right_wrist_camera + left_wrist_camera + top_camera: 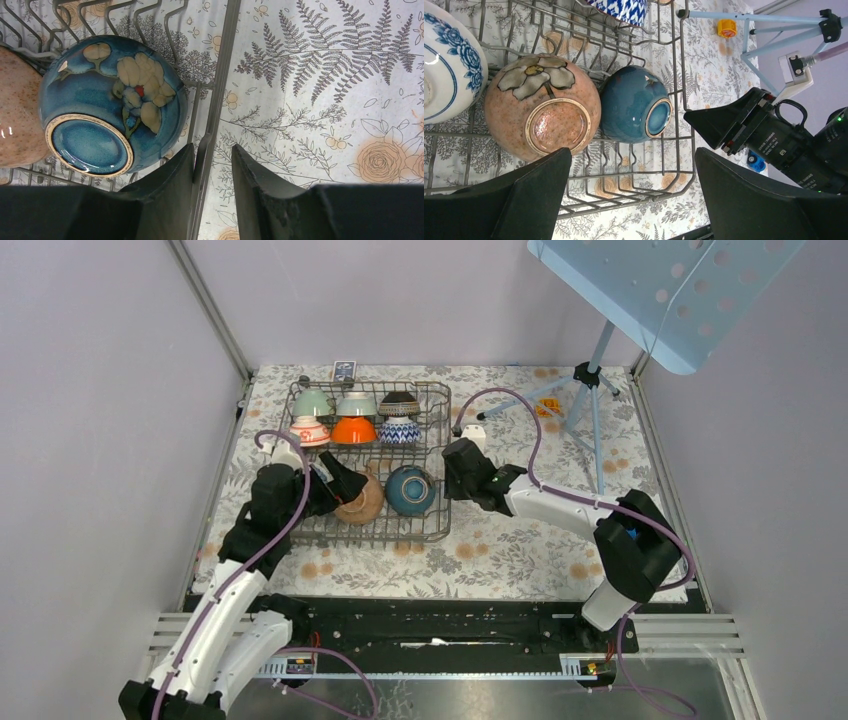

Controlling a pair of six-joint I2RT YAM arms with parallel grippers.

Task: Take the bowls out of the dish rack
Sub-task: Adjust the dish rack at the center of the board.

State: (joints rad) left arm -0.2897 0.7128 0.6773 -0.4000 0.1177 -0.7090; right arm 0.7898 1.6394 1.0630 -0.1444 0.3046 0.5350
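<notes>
The grey wire dish rack [446, 445] sits left of centre and holds several bowls. All lie upside down or tilted. A white bowl with blue flowers, a tan flowered bowl [362, 504] [541, 105] and a blue bowl [410, 490] [110, 100] fill the near row. My left gripper [345, 483] [634, 165] hangs open over the rack's near part beside the tan bowl, with nothing between its fingers. My right gripper [452, 472] [212, 155] straddles the rack's right rim wire [225, 60]. Its jaws are narrow, the left finger touching the wire and the right finger apart from it.
A tripod [590, 380] with a pale blue perforated panel [660, 280] stands at the back right. A white box [472, 435] with a purple cable is fixed to my right gripper. A small card [344, 369] leans behind the rack. A floral cloth [520, 540] covers the table.
</notes>
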